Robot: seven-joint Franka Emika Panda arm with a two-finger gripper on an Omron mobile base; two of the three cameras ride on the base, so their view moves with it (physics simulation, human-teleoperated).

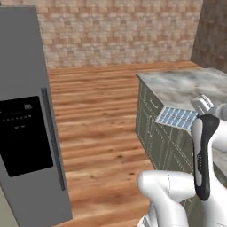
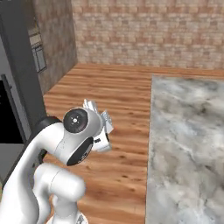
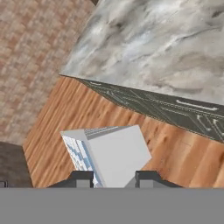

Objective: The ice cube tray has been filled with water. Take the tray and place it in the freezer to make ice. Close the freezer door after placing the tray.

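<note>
My gripper (image 3: pixel 114 178) is shut on the ice cube tray (image 3: pixel 114 154), a flat white tray held up in the air. Its plain underside faces the hand camera. The water (image 3: pixel 78 152) shows as pale blue cells along the tray's left edge. In the left base view the tray (image 1: pixel 178 117) juts out from the gripper (image 1: pixel 201 105), over the island's edge. The freezer door (image 1: pixel 26 62) is tall and grey, with a black dispenser recess (image 1: pixel 24 135) and a dark bar handle (image 1: pixel 53 137). It stands at the left. The freezer's inside is hidden.
A marble-topped island (image 1: pixel 186 86) with dark green cabinet fronts (image 1: pixel 153 128) stands to the right. Wooden floor (image 1: pixel 97 115) stretches between it and the freezer door. A brick wall (image 1: pixel 115 26) closes the back. My own arm (image 2: pixel 74 140) covers most of the tray in the right base view.
</note>
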